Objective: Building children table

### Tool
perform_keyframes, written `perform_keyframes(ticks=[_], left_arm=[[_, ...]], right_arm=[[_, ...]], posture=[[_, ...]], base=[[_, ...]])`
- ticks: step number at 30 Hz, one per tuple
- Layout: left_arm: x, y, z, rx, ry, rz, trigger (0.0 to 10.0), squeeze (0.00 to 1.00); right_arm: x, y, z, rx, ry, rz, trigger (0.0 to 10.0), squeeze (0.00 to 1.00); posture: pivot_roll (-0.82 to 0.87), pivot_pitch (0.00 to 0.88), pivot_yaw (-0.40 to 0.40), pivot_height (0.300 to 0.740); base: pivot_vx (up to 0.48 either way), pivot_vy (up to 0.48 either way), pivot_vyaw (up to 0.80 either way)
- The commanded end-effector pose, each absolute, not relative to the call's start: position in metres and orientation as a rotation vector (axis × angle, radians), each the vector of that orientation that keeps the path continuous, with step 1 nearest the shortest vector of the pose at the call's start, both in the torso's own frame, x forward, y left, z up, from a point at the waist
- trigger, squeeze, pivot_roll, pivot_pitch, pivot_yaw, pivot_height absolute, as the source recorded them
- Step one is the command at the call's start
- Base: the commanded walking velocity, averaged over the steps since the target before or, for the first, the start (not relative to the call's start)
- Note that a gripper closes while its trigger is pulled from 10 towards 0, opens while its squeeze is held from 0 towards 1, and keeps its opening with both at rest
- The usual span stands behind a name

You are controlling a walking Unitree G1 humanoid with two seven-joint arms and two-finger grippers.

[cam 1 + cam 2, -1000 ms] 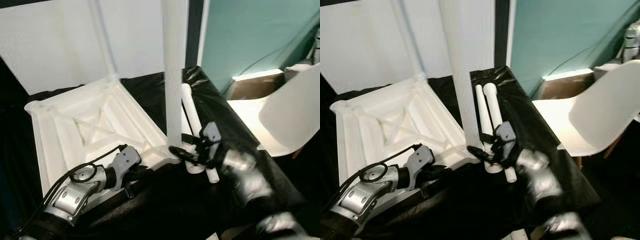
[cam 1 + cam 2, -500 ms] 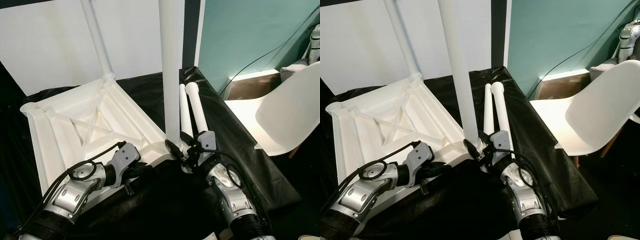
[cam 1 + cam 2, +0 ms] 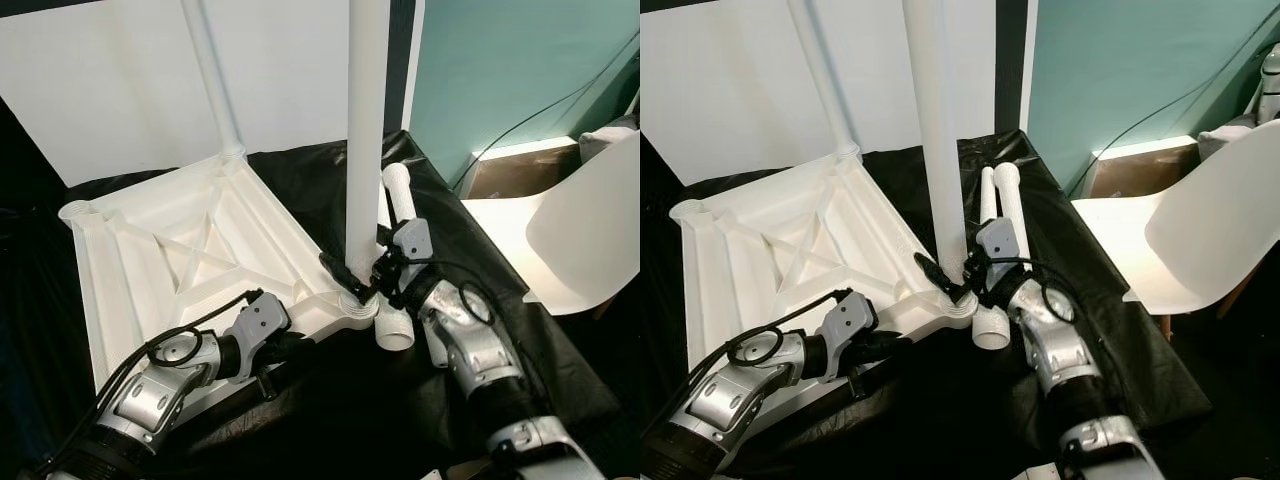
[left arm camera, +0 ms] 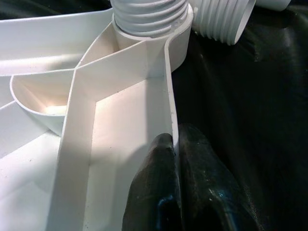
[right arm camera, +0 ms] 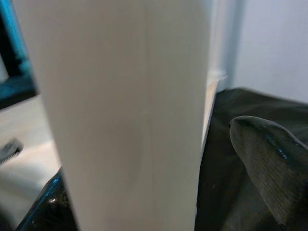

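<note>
**Left eye view: leg now between open fingers at its socket**

Left eye view, centre frame: the right gripper (image 3: 357,278), half a second ago beside the spare legs (image 3: 397,262), is open around the upright leg (image 3: 365,150) just above its corner socket, probably to screw it home. The left gripper (image 4: 175,192) pinches the rim of the upturned tabletop (image 3: 170,250) at lower centre, steadying it. Smooth white plastic throughout: ribbed underside, round tapering legs with threaded ends, on glossy black sheeting (image 3: 470,260).
</note>
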State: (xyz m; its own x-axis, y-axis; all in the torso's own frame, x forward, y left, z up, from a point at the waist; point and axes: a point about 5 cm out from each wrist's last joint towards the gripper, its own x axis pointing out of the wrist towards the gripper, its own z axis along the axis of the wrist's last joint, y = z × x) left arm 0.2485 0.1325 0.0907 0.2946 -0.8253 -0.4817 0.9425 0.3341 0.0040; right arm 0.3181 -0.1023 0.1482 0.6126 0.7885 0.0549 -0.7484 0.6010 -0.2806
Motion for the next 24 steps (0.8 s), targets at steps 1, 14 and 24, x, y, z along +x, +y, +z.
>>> perform_keyframes(ticks=[1,14,24], left_arm=[[0.224,0.133,0.055,0.256,0.65,-1.321,10.0,0.0],[0.227,0.134,0.057,0.266,0.641,-1.316,10.0,0.0],[0.226,0.137,0.058,0.27,0.644,-1.309,10.0,0.0]], right_arm=[[0.318,-0.107,0.141,-0.233,-0.109,0.949,10.0,0.0],[0.331,-0.126,0.147,-0.314,-0.038,1.12,0.0,0.0],[0.331,-0.131,0.148,-0.328,0.02,1.182,0.0,0.0]], posture=[[-0.02,0.0,0.043,0.74],[-0.01,0.0,0.045,0.74],[0.0,0.0,0.049,0.74]], base=[[0.0,0.0,0.0],[0.0,0.0,0.0],[0.0,0.0,0.0]])
